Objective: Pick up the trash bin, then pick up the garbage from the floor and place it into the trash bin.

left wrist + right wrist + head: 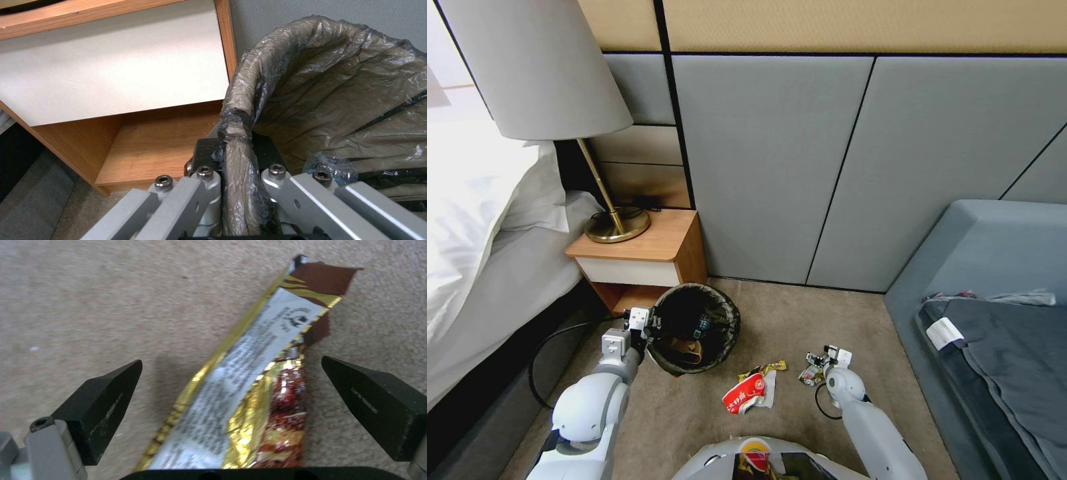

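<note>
My right pincer (231,386) is spread wide, its two black fingers (100,406) standing on either side of a gold and silvery wrapper (249,380) that lies on the carpet (89,300). The wrapper runs lengthwise through the gap, touching neither finger as far as I can tell. From the head camera I see that same pincer (820,363) low over the floor to my right, just above a small crumpled silvery piece (809,377).

My left pincer (236,166) is clamped on the rim of the trash bin (338,100), one side outside the wall and one inside, with the brown-black bag liner (240,140) pinched between them. In the head camera the left pincer (647,330) sits at the bin's edge nearest the bed, and the trash bin (694,327) appears tilted toward me, its mouth open to the camera. Something tan lies inside it at the bottom.

Between the two arms, on the carpet (800,313), lies a red-and-white snack packet (746,392) with a white tissue (770,387) touching it, and a yellow wrapper (766,368) just beyond them.

Behind the bin stands a wooden nightstand (647,257) carrying a lamp (560,100). The bed (474,220) is at my left, a grey sofa (994,280) at my right.
</note>
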Robot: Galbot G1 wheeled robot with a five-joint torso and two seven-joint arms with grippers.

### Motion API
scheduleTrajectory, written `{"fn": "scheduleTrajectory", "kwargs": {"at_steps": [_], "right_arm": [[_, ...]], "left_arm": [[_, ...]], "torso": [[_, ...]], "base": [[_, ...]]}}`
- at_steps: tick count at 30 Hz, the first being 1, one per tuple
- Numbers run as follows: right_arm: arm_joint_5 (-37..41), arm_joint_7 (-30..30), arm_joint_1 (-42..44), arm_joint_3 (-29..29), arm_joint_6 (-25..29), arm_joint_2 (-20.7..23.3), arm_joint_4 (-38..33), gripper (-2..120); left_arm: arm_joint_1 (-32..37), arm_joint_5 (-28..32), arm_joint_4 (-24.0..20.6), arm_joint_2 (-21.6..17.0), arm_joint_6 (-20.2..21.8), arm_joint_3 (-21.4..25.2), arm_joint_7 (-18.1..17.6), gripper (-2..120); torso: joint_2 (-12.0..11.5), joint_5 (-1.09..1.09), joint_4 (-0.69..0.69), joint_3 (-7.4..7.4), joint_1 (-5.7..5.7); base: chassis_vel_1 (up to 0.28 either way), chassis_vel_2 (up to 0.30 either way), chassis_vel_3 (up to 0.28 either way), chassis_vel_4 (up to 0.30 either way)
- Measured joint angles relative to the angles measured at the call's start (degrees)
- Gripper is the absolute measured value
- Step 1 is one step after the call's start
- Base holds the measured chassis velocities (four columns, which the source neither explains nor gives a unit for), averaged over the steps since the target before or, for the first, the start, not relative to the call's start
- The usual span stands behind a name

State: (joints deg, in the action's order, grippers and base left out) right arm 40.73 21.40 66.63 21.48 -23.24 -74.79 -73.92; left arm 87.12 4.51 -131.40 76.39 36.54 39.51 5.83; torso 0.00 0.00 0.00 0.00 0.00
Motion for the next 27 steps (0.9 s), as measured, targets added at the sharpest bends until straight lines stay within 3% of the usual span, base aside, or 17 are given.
{"fn": "scheduleTrajectory", "kwargs": {"at_steps": [8, 15, 19, 25, 27], "right_arm": [[-0.27, -0.56, -0.02, 0.24, 0.22, -0.11, 0.56, 96], [-0.69, -1.32, 0.73, 0.52, 0.3, 0.15, -0.08, 69], [-0.72, -1.57, 0.76, 0.37, 0.34, 0.1, -0.3, 53], [-0.91, -1.8, 0.73, 0.19, 0.51, 0.02, -0.24, 37], [-1.04, -1.99, 0.73, 0.11, 0.71, -0.04, -0.08, 25]], "left_arm": [[0.07, 0.01, 0.0, 0.15, -0.09, 0.04, 0.04, 4], [0.33, 0.0, -0.16, 0.22, -0.14, 0.09, 0.05, 4], [0.35, 0.0, -0.18, 0.24, -0.16, 0.09, 0.05, 4], [0.46, -0.02, -0.3, 0.27, -0.19, 0.05, 0.04, 4], [0.47, -0.03, -0.34, 0.25, -0.19, 0.03, 0.04, 4]], "torso": [[0.0, 0.0, 0.0, 0.0, 0.0], [0.0, -0.04, -0.04, 0.0, 0.0], [0.0, -0.01, 0.0, 0.0, 0.0], [0.0, -0.01, 0.0, 0.0, 0.0], [0.0, 0.0, 0.0, 0.0, 0.0]], "base": [[0.0, 0.0, 0.0, 0.0], [0.0, 0.0, 0.0, 0.0], [0.0, 0.0, 0.0, 0.0], [0.0, 0.0, 0.0, 0.0], [0.0, 0.0, 0.0, 0.0]]}}
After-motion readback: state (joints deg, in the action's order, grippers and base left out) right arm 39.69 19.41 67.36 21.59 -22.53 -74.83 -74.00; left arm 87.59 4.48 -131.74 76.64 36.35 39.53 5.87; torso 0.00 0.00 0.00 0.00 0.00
